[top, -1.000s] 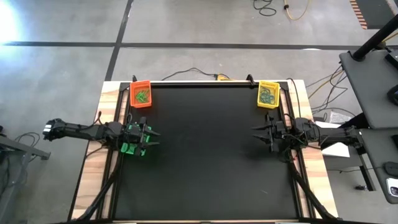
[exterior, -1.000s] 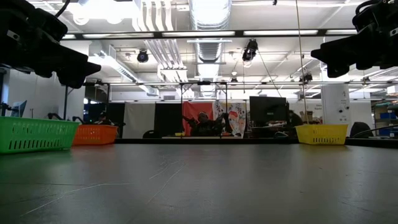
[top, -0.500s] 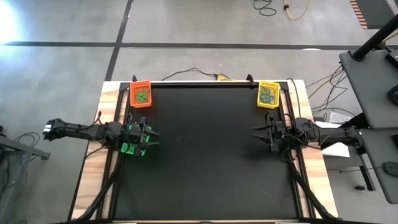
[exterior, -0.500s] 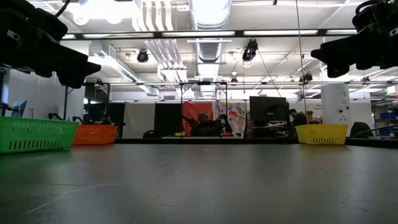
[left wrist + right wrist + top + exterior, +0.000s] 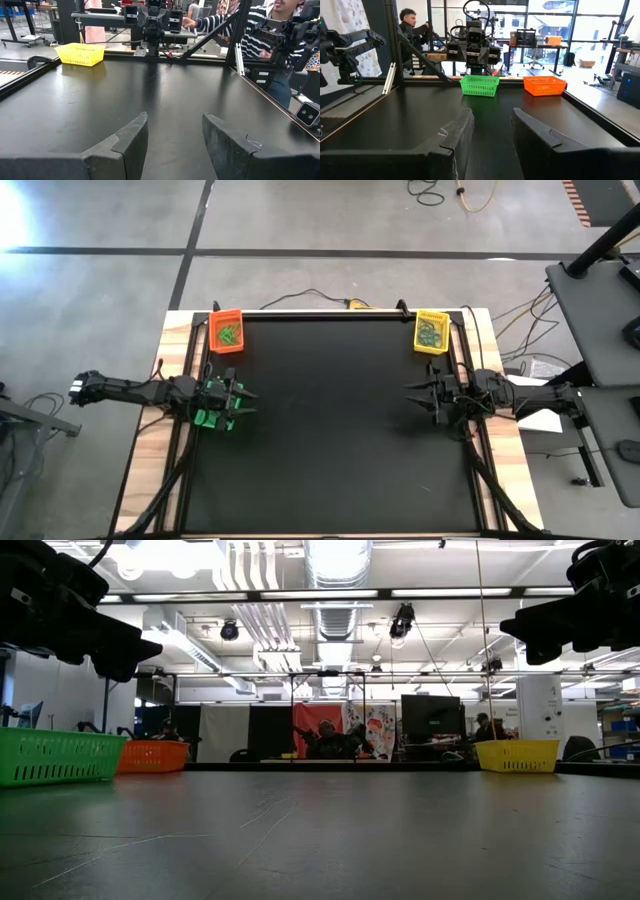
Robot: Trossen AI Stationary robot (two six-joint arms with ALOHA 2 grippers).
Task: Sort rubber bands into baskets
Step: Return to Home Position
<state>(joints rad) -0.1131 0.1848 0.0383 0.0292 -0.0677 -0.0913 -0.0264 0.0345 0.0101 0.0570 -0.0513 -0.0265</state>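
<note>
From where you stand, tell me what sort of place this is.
Likely a robotics lab: exposed ceiling ducts, a monitor behind the black table, loose cables on the concrete floor.

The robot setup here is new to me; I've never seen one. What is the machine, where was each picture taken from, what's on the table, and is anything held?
Two robot arms work at a black table. One camera looks straight down, one level across the tabletop, one rides on each wrist. The left gripper hangs above a bright green plastic mesh basket; the right gripper sits at the opposite side. Both are open and empty. An orange mesh basket and a yellow mesh basket at two table corners hold thin rubber bands.
</note>
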